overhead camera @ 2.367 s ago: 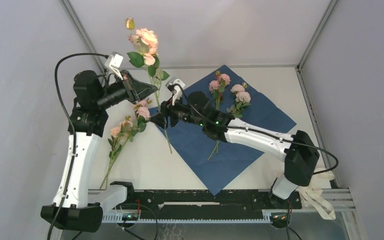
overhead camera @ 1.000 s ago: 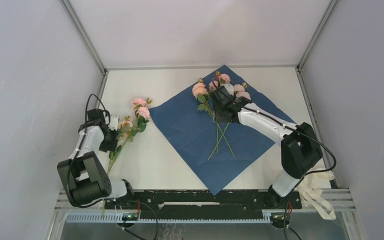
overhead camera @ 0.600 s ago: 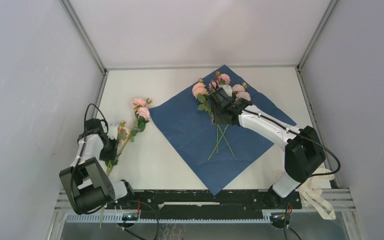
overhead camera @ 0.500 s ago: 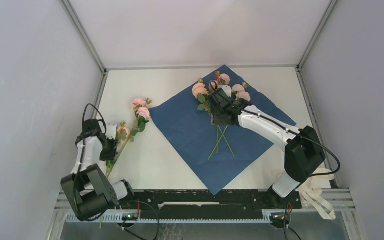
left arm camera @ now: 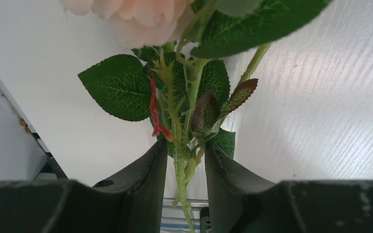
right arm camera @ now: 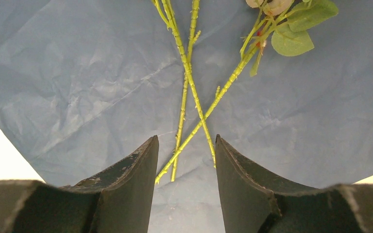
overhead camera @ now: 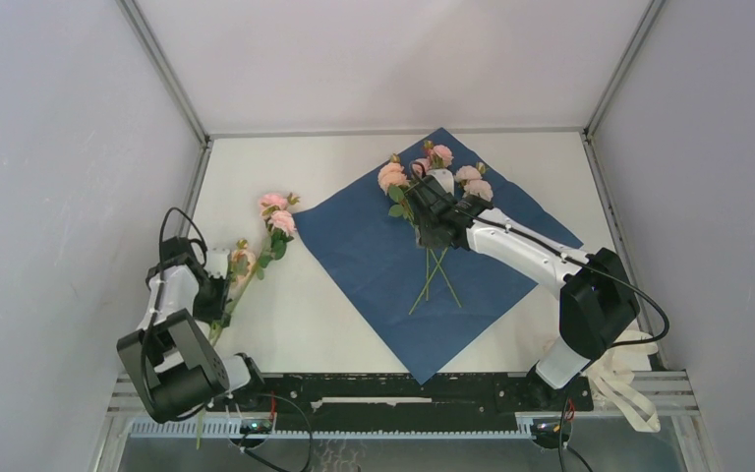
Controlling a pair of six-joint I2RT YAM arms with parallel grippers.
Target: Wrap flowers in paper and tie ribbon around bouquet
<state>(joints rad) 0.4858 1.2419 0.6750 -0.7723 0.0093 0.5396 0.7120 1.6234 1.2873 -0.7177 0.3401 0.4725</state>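
Most of the flowers [overhead camera: 391, 178] lie on the blue paper [overhead camera: 374, 265], which is spread flat as a diamond across the middle and right of the white worktop [overhead camera: 295, 315]. Their pink heads are bunched near the paper's far corner and their thin green stems run back toward the arms, crossing one another partway down.

The right end effector [overhead camera: 431, 218] hangs over those stems, just behind the blooms. From the right wrist camera its fingers [right arm camera: 131, 179] stand well apart with nothing between them. The crossed stems of the flowers [right arm camera: 188, 73] lie on the creased paper [right arm camera: 77, 87] just beyond the tips (no contact visible).

Two more sprigs lie off the paper, on the bare worktop to the left, with their heads pointing away from the arms. The left end effector [overhead camera: 218, 295] is down at the lower part of one stem. The left wrist camera shows the left end effector [left arm camera: 185, 150] partly open, with its two dark fingers either side of the stem [left arm camera: 178, 165]. A sliver of space shows between stem and fingers, so it straddles rather than clamps. Green leaves [left arm camera: 114, 87] and a pale pink bloom [left arm camera: 126, 14] fill the view beyond.

The cream ribbon [overhead camera: 621, 382] lies in loose loops at the near right corner, beside the right arm's base and well apart from the paper.
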